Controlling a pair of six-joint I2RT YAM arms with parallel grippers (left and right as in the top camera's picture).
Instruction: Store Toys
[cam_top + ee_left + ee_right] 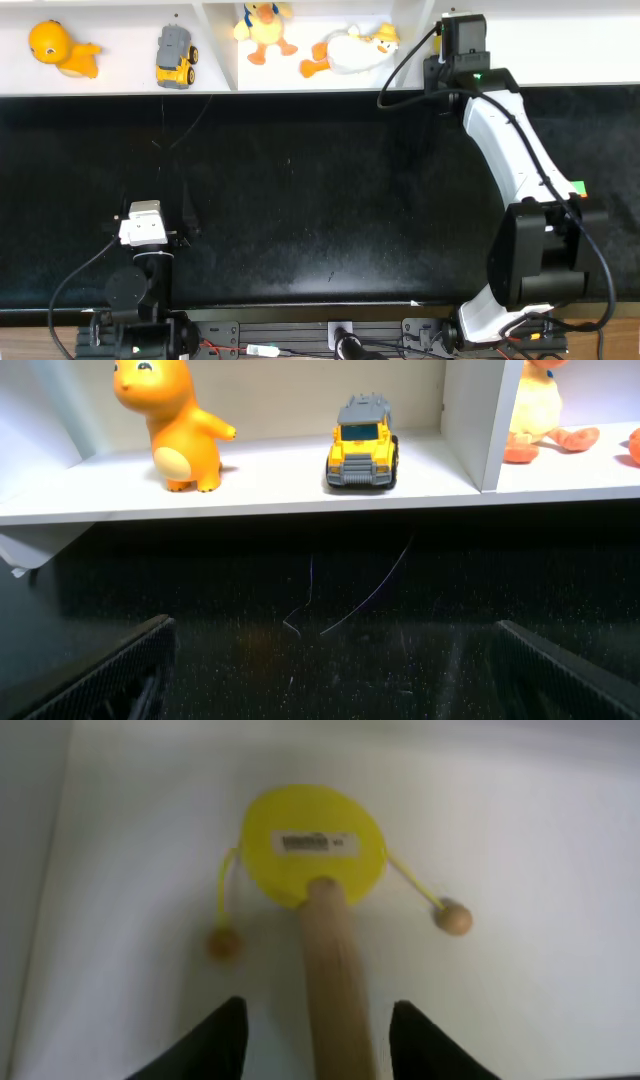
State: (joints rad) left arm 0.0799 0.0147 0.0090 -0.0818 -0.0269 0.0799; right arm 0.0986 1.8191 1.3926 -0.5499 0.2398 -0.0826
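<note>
A yellow pellet drum with a wooden handle and two bead strings lies flat on the white shelf floor. My right gripper is open, a finger on each side of the handle and not touching it. The right arm reaches into the shelf's right compartment. On the shelf stand an orange dinosaur, a yellow truck, a yellow duck plush and a white duck plush. My left gripper is open and empty low over the black mat, facing the dinosaur and truck.
The white shelf runs along the far edge, split by upright dividers. The black mat covers the table between the arms. A cable hangs from the right wrist by the shelf front.
</note>
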